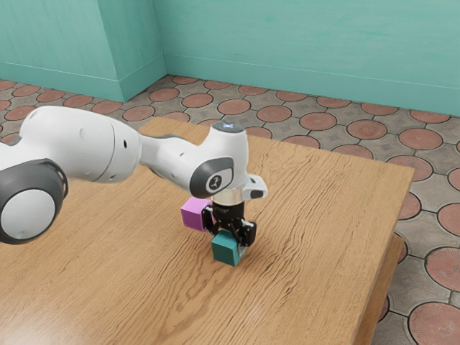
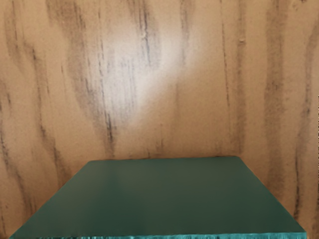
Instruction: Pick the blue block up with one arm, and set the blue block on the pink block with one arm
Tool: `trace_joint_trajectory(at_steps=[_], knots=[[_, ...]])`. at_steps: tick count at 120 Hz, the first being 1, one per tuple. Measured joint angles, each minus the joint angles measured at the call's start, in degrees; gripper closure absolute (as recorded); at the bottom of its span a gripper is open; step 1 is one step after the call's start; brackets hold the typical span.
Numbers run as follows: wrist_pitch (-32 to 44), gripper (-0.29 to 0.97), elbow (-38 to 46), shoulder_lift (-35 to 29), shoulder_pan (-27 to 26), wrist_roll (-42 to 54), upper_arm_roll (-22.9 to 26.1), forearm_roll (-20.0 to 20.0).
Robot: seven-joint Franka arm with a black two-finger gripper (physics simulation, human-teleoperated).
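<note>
Gripper [image 1: 230, 231] hangs low over the blue block [image 1: 229, 251], which sits on the counter [image 1: 323, 215] just beside the pink block [image 1: 192, 213]. Whether it has clamped cannot be told. Its straight-down stance likely suits a clean lift onto the neighbour.

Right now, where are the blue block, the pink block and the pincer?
blue block [image 1: 226, 251]: exterior view, on its side facing the camera.
pink block [image 1: 192, 215]: exterior view, on its side facing the camera.
pincer [image 1: 231, 231]: exterior view, middle of its lower end, right over the blue block.
</note>
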State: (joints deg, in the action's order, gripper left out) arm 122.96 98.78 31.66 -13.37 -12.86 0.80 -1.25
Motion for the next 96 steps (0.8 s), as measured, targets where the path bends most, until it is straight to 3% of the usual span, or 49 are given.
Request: trace_joint_trajectory(at_steps=[38, 58, 76, 88, 96], knots=[[0.1, 0.28, -0.2, -0.4, -0.1, 0.1, -0.5, 0.9], [-0.9, 0.29, -1.2, -5.6, 1.1, 0.1, -1.2, -0.4], [-4.9, 0.29, -5.8, -7.7, 7.6, 0.8, -0.2, -2.0], [-6.5, 0.28, -6.2, -7.2, 15.6, 1.7, 6.1, -3.3], [-7.3, 0.28, -6.3, -6.2, 18.1, 2.2, 8.3, -3.9]])
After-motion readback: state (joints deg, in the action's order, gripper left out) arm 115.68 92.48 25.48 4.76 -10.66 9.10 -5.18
